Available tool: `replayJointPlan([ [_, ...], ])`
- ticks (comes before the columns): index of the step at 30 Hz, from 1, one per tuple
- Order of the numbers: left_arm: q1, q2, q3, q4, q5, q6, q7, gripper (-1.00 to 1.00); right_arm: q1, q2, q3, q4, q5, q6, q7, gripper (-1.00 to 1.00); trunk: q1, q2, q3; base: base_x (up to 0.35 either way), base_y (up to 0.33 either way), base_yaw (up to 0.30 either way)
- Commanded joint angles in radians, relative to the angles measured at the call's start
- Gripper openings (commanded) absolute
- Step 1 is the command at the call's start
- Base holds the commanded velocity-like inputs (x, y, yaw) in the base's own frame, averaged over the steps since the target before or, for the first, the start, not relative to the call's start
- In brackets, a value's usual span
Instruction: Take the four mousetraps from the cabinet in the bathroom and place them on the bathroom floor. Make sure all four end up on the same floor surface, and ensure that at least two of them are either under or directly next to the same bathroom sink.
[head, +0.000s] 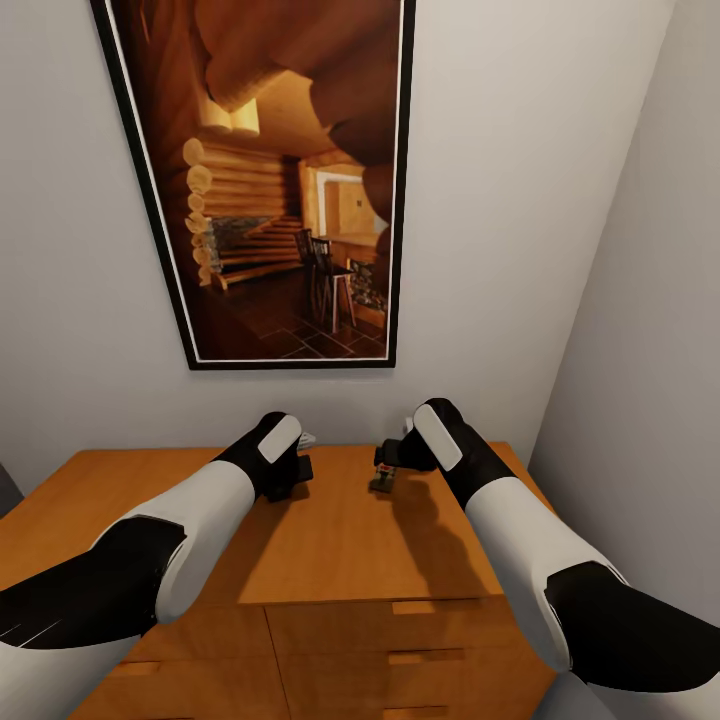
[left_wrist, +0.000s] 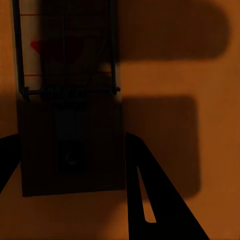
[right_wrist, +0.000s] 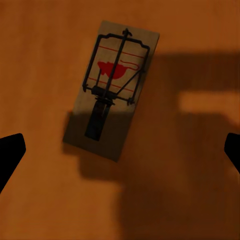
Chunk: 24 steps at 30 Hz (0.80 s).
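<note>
- Keeps the left gripper (left_wrist: 72, 135) released and low over the cabinet (head: 330, 540) top, astride the shadowed end of the left mousetrap (left_wrist: 70, 110). Cannot tell whether a finger (left_wrist: 155, 200) just beside the board's edge touches it.
- Risks shoving that board sideways rather than pinching it if one finger meets the wood first on closing.
- Risks a thin, shallow hold too: likely to catch only the flat board's edges, so could tip or drop it on the lift.
- Could foul the dark wire frame and spring if closed further up the board. Safer, probably, to stay on the bare end.
- Shows the right gripper (right_wrist: 125, 142) released as well, spread wide and apart from the right mousetrap (right_wrist: 111, 90), which lies flat on the cabinet top with its red mark showing.
- Sits skewed to the line between the right fingers (right_wrist: 10, 150), that board. Might grab it across the corners and spin it out unless the wrist turns first.
- Could scrape the fingertips on the wood by descending too far, or close on air by stopping short.
- Leaves little room between the two arms in the head view. Might bump one against the other if both move at once.
- Has both traps seen here lying on the cabinet, none on the bathroom floor yet, so probably early in the task. Would risk a bounce to an awkward spot with any drop on the way down.
</note>
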Motion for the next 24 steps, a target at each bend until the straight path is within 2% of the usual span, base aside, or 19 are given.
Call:
replayJointPlan([
  [1,0.000,0.000,0.004,0.032,0.038,0.001,0.005,-1.00,-0.001,0.000,0.003,-0.001,-0.010,0.002,-0.010,1.00,0.000,-0.001,-0.001,0.000,0.000,0.000],
  [7,0.000,0.001,0.005,0.022,0.040,0.003,0.004,-1.00,-0.001,0.000,0.003,-0.001,-0.010,0.002,-0.010,1.00,0.000,-0.001,-0.001,0.000,0.000,0.000],
  [13,0.000,0.001,0.008,-0.022,0.041,0.008,0.003,-1.00,-0.001,0.000,0.003,-0.001,-0.010,0.002,-0.010,1.00,0.000,-0.001,-0.001,0.000,0.000,0.000],
  [21,0.000,0.002,0.010,-0.061,0.043,0.065,-0.004,-1.00,-0.001,0.000,0.003,-0.001,-0.010,0.002,-0.010,1.00,0.000,-0.001,-0.001,0.000,0.000,0.000],
  [24,0.000,0.008,0.012,-0.092,0.047,0.083,-0.038,-1.00,-0.001,0.000,0.003,-0.001,-0.010,0.002,-0.010,1.00,0.000,-0.001,-0.001,0.000,0.000,0.000],
])
